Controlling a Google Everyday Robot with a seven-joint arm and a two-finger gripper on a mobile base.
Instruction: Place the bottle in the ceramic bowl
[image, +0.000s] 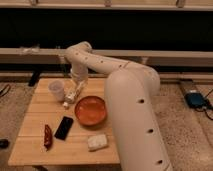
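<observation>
The bottle (69, 98), small, slim and whitish, lies tilted on the wooden table (35, 107) between the white cup and the bowl. The ceramic bowl (91, 110) is round, orange-red and shallow, and stands in the middle of the table with nothing in it. My gripper (76, 89) hangs from the white arm (100, 62), directly over the upper end of the bottle and just left of the bowl's far rim. I cannot see whether it touches the bottle.
A white cup (56, 90) stands just left of the bottle. A black phone (63, 127) and a red object (48, 136) lie at the front left. A flat whitish block (97, 142) lies near the front edge. The arm's large white body (137, 125) covers the table's right side.
</observation>
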